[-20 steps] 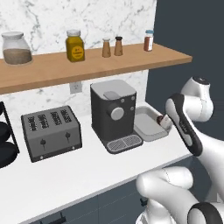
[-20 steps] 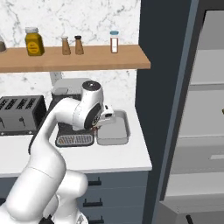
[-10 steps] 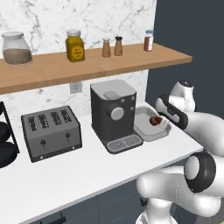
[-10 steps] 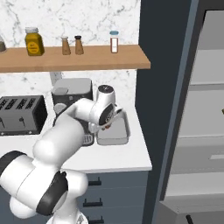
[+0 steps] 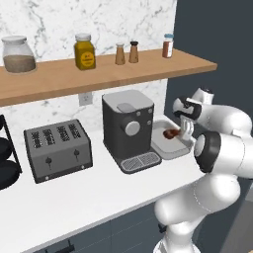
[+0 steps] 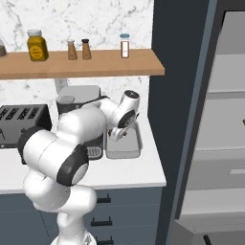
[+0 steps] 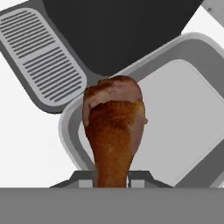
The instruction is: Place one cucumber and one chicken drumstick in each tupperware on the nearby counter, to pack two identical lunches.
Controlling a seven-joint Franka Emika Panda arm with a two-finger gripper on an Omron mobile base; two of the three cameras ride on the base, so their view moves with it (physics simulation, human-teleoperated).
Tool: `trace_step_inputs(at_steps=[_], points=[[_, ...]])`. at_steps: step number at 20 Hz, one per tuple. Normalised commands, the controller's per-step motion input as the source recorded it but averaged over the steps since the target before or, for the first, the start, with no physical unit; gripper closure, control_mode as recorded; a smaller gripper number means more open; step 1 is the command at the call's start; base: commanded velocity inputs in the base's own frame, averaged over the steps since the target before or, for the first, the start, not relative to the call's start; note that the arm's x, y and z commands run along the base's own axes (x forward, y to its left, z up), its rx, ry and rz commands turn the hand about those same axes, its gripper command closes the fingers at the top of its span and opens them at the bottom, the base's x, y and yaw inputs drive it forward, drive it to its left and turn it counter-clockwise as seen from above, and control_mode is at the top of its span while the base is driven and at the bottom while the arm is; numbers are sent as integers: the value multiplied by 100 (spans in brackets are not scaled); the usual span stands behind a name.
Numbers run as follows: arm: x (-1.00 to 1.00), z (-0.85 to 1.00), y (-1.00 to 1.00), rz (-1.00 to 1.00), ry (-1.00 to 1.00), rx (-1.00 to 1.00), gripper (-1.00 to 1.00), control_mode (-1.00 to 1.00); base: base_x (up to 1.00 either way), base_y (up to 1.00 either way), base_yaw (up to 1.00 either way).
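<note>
One chicken drumstick (image 7: 113,131) is pinched in the gripper (image 7: 112,177), its meaty end over the tupperware (image 7: 188,113).

My coffee machine (image 5: 129,129) sits at center; toaster (image 5: 58,149) at nine o'clock, spice jars (image 5: 126,53) at twelve o'clock.

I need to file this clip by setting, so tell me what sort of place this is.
A home-style kitchen, rendered rather than real. A white counter carries a toaster and a coffee machine, and a wooden shelf on the marble wall holds jars and shakers.
</note>
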Motion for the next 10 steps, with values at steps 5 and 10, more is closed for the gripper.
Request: trace_step_inputs(at_steps=[5,10], points=[[22,-16,2,20,0,2,100,-100,0,0,0],[20,-36,4,14,0,0,100,-100,0,0,0]])
